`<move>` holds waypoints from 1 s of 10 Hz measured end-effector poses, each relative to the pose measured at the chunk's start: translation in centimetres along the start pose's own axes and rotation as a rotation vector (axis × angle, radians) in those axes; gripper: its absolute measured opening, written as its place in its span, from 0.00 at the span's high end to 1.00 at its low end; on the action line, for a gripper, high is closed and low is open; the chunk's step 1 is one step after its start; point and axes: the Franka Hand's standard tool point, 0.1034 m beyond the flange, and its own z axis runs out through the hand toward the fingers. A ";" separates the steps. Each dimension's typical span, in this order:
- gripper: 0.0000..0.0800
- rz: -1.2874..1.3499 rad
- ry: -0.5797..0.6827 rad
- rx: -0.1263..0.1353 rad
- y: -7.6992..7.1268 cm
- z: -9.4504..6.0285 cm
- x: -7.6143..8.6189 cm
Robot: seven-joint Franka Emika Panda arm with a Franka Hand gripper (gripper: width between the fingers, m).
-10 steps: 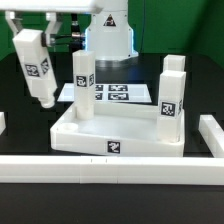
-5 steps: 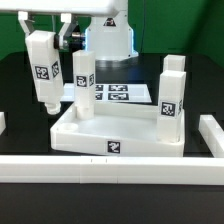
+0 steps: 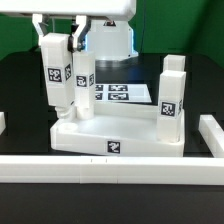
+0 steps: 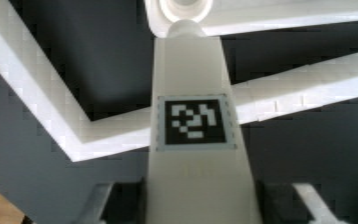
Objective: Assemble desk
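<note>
Black tabletop, white rails (image 3: 100, 168) along the front edge, and the marker board (image 3: 125, 95) flat at the back. Centre stage sits the desk top (image 3: 115, 132), upside down, rim up, with three legs already standing: one (image 3: 84, 85) at a rear corner on the exterior view's left, two (image 3: 171, 95) toward the right.

And here comes a fourth leg (image 3: 57, 80), gripped near its upper end by the gripper (image 3: 60, 28), jaws partly closed on it. It hangs slightly tilted, its foot right at the top's near-left corner. In the wrist view the leg (image 4: 197, 120) runs straight out from between the fingers, tag facing us.

These legs look like light, stiff, smooth plastic; a pinch across flat faces, up high, seems the sensible hold, leaving the foot free for the socket.

Half a second ago the leg hung further to the exterior view's left; now it has swung in over the corner.
</note>
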 end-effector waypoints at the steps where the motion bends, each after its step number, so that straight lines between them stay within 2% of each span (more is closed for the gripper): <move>1: 0.64 0.000 0.002 0.000 -0.1 0.0 0.0; 3: 0.64 -0.019 0.010 -0.002 -0.7 0.6 -0.8; 8: 0.64 -0.033 0.060 -0.018 -0.4 0.9 -0.6; 10: 0.64 -0.033 0.049 -0.020 -0.1 1.0 -1.6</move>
